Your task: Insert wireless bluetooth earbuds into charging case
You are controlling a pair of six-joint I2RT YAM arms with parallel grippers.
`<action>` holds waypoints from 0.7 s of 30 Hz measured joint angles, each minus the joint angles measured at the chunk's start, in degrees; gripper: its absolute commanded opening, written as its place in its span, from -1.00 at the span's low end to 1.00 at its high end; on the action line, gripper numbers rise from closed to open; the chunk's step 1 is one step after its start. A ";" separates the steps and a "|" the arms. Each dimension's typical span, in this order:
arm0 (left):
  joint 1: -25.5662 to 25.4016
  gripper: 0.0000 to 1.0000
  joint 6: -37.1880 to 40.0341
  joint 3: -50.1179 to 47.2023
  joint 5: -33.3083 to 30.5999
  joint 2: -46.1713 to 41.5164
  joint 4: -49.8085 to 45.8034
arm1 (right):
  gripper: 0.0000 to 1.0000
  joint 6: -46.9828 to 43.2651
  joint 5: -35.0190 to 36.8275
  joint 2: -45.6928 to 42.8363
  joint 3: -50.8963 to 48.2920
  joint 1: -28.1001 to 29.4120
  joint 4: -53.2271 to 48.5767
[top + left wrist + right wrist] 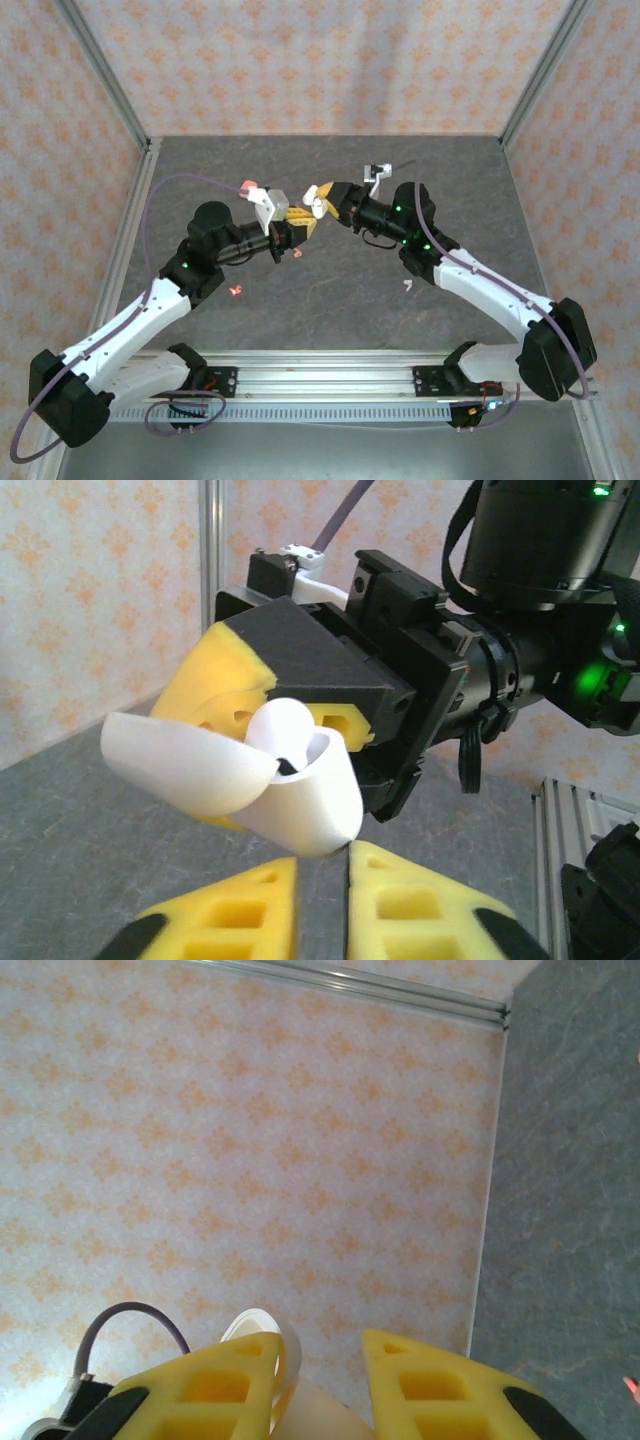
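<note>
centre: left hand (300, 232) and right hand (318, 200) crowd | table (330, 300) in front: open
</note>
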 measured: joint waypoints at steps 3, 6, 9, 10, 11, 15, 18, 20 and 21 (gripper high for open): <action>-0.52 -0.38 -0.44 0.57 -0.87 0.83 -0.09 | -0.90 -0.02 1.68 -0.59 -0.55 0.22 1.49; -0.87 -0.22 -0.94 1.03 -1.46 1.66 -0.42 | -0.92 -0.55 3.48 -1.18 -1.01 0.39 2.05; -1.27 -0.16 -2.12 1.79 -2.14 2.29 -0.57 | -0.93 -1.97 5.60 -1.77 -1.22 0.66 2.27; -1.36 -0.14 -2.47 2.03 -2.27 2.40 -0.59 | -0.93 -2.56 6.29 -2.05 -1.33 0.79 2.36; -1.64 -0.13 -2.93 2.34 -2.58 2.51 -0.68 | -0.93 -3.32 7.08 -2.29 -1.40 0.90 2.36; -2.67 -0.13 -4.98 3.78 -3.67 3.06 -0.79 | -0.93 -6.56 9.90 -2.75 -1.51 1.20 2.36; -3.21 -0.13 -6.84 4.98 -4.63 3.80 -0.74 | -0.93 -8.61 11.69 -2.78 -1.79 1.36 2.43; -3.50 -0.13 -8.15 5.29 -5.55 4.28 -0.66 | -0.93 -9.57 12.50 -2.78 -1.99 1.38 2.75; -3.52 -0.14 -8.61 5.35 -5.79 4.50 -0.63 | -0.93 -9.79 12.79 -2.78 -2.08 1.38 2.82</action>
